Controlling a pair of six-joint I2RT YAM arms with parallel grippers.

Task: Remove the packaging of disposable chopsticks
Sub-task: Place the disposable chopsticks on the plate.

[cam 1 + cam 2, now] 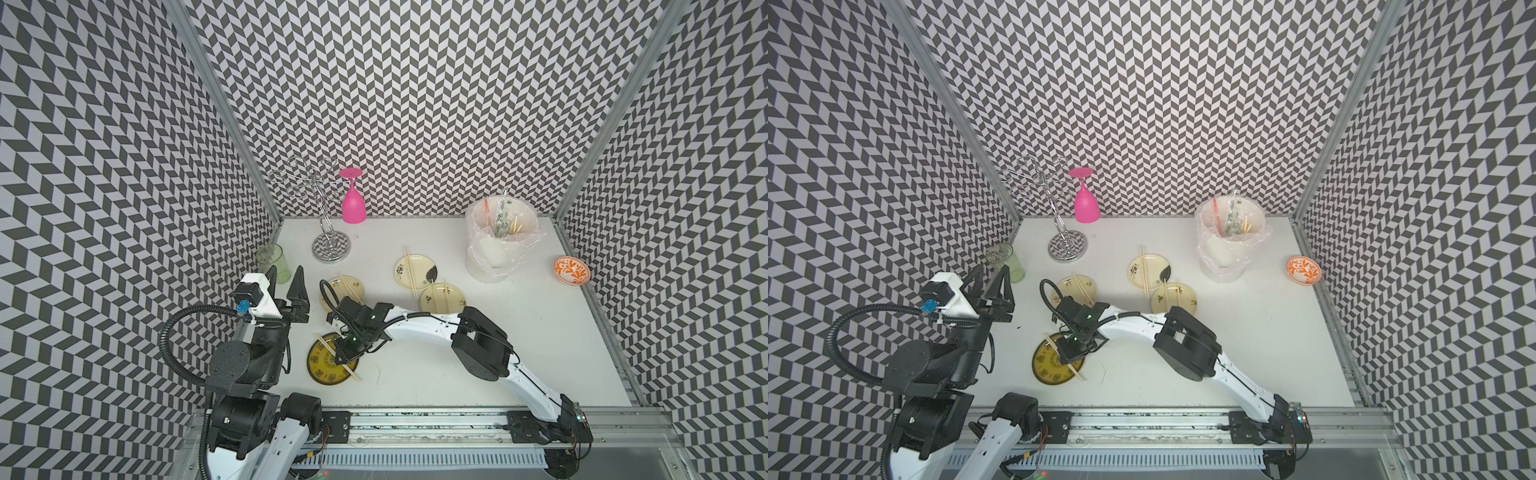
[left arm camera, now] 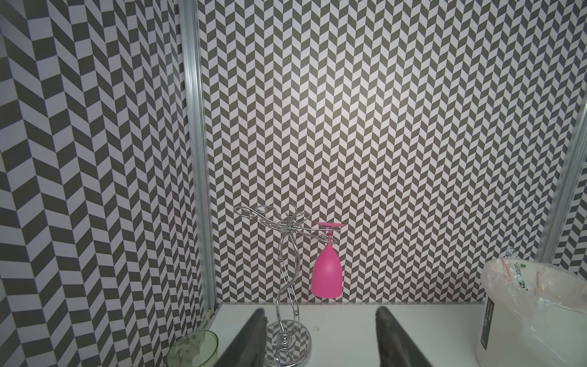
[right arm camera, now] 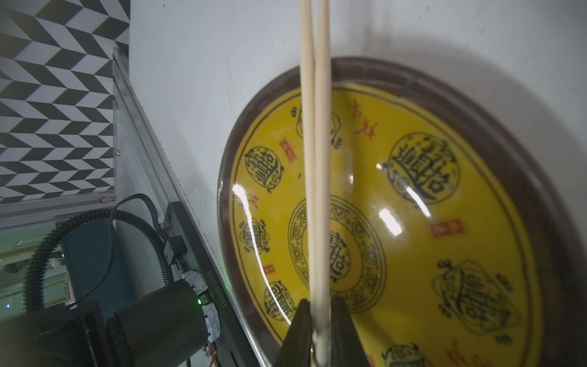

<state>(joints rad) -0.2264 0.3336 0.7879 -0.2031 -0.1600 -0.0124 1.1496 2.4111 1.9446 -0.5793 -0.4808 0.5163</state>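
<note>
Bamboo disposable chopsticks [image 3: 322, 159] are laid across the yellow plate [image 3: 413, 270], seemingly for release, between the right gripper's [image 3: 320, 300] near-closed jaws (grip untellable); the left gripper [image 1: 286, 272] is held clear, jaws apart; packaging [image 1: 501, 222] is left in the bucket [image 1: 482, 270].

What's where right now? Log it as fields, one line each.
left end effector: open, empty, beside the green glass
right end effector: low over the yellow plate, jaws close around the chopsticks; grip unclear
chopsticks: unwrapped pair across the yellow plate
pale plates: three, each bearing unwrapped chopsticks
bucket: bag-lined, holds sleeves
other: pink glass hanging upside down on the rack; orange bowl at the table's far right
</note>
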